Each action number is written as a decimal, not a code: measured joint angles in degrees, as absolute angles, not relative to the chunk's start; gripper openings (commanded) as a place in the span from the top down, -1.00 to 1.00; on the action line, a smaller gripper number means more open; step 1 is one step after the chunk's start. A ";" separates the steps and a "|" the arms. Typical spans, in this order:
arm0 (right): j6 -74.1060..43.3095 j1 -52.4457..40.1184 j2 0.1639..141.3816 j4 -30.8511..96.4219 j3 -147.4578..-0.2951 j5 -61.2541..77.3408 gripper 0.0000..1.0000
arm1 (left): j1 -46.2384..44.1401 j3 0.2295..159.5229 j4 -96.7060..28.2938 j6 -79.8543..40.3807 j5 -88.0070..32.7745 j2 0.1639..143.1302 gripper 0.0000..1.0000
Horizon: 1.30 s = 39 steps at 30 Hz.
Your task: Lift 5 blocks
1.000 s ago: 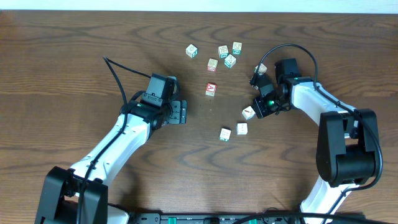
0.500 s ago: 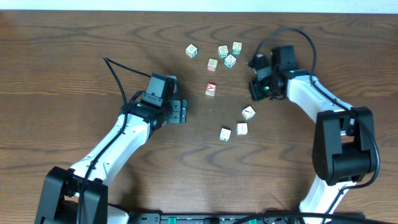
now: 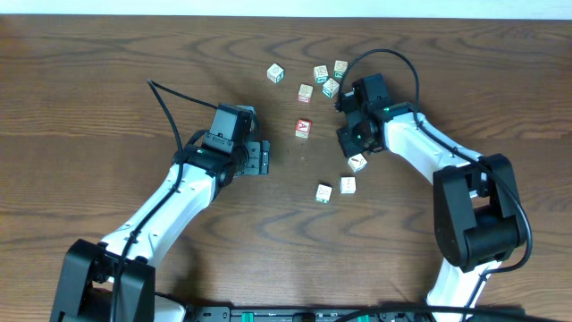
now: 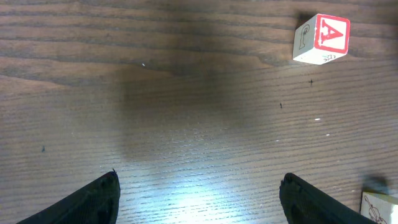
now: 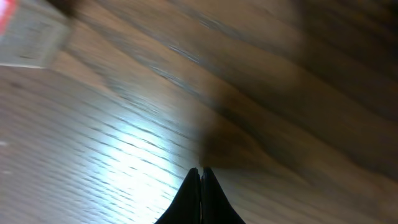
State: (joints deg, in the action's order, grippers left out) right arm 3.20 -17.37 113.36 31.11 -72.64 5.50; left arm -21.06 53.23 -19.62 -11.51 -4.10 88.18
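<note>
— Where are the small cream wooden alphabet blocks (image 3: 306,92)?
— Scattered on the brown wooden counter (image 3: 107,72); red-lettered "A" block (image 3: 303,128) two o'clock from the left fingers (image 4: 99,199).
— Fingers?
— Left apart; right fingers (image 5: 196,199) pressed together.

The view looks down on a dark, wood-grained tabletop (image 4: 186,93). The two dark fingertips of the left gripper (image 4: 202,205) enter at the lower left and lower right of the frame. They stand wide apart, with only bare wood between them.

A block (image 4: 322,38) sits at the upper right. Its top face is white with a red "A", and a cream side face carries a dark print. It rests on the tabletop, well apart from both fingertips.

A second block (image 4: 379,208), cream with a faint drawing, is cut off by the lower right corner, just beside the right-hand fingertip. Contact between them cannot be confirmed.

A soft shadow lies across the centre, with a bright glare patch at bottom centre.
</note>
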 measured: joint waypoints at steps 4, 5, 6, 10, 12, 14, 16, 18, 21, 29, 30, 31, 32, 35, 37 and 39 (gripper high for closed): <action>2.24 -16.32 113.36 34.11 -72.64 3.60 0.98 | -21.06 53.23 -19.44 -11.49 -3.84 88.18 -0.65; 2.07 -16.14 113.36 34.96 -72.64 3.27 0.98 | -21.06 53.23 -19.27 -11.44 -3.60 88.18 -0.65; 1.98 -16.10 113.36 35.46 -72.64 2.92 0.98 | -21.06 53.23 -19.00 -11.31 -3.44 88.18 -0.65; 1.85 -16.16 113.36 37.76 -72.64 2.70 0.98 | -21.06 53.23 -17.47 -11.05 -2.94 88.18 -0.65; 1.85 -16.16 113.36 38.81 -72.64 2.55 0.98 | -21.06 53.23 -16.84 -10.83 -2.79 88.18 -0.65; 1.83 -16.16 113.36 39.62 -72.64 2.50 0.98 | -21.06 53.23 -16.14 -10.63 -2.74 88.18 -0.65; 1.85 -16.16 113.36 39.22 -72.64 2.50 0.98 | -21.06 53.23 -15.46 -10.61 -2.63 88.33 -0.65; 1.83 -16.16 113.36 37.12 -72.62 2.33 0.98 | -21.06 53.23 -14.66 -10.61 -2.61 88.88 -0.65; 1.83 -16.16 113.38 33.76 -72.64 2.26 0.98 | -21.06 53.23 -13.61 -10.59 -2.61 90.17 -0.65; 1.89 -16.16 113.38 33.93 -72.64 6.20 0.98 | -21.06 53.23 -8.23 -10.46 -3.03 96.53 -0.65; 1.87 -16.16 113.38 34.52 -72.64 6.22 0.98 | -21.06 53.23 -7.46 -10.44 -3.07 97.14 -0.65; 1.89 -16.19 113.38 35.38 -72.64 6.24 0.98 | -21.06 53.23 -6.72 -10.44 -3.07 97.67 -0.65; 1.89 -16.19 113.38 35.92 -72.64 6.22 0.98 | -21.06 53.23 -6.13 -10.41 -3.07 97.93 -0.65; 1.89 -16.19 113.38 37.60 -72.64 6.22 0.98 | -21.06 53.23 -4.80 -10.41 -3.07 98.04 -0.65; 1.89 -16.19 113.38 38.76 -72.64 6.24 0.98 | -21.06 53.23 -4.01 -10.39 -3.07 98.04 -0.65; 1.89 -16.19 113.38 39.53 -72.64 6.24 0.98 | -21.06 53.23 -3.51 -10.41 -3.07 98.04 -0.65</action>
State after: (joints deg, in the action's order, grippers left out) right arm 1.89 -16.19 113.38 39.53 -72.64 6.24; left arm -21.06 53.23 -3.51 -10.41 -3.07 98.04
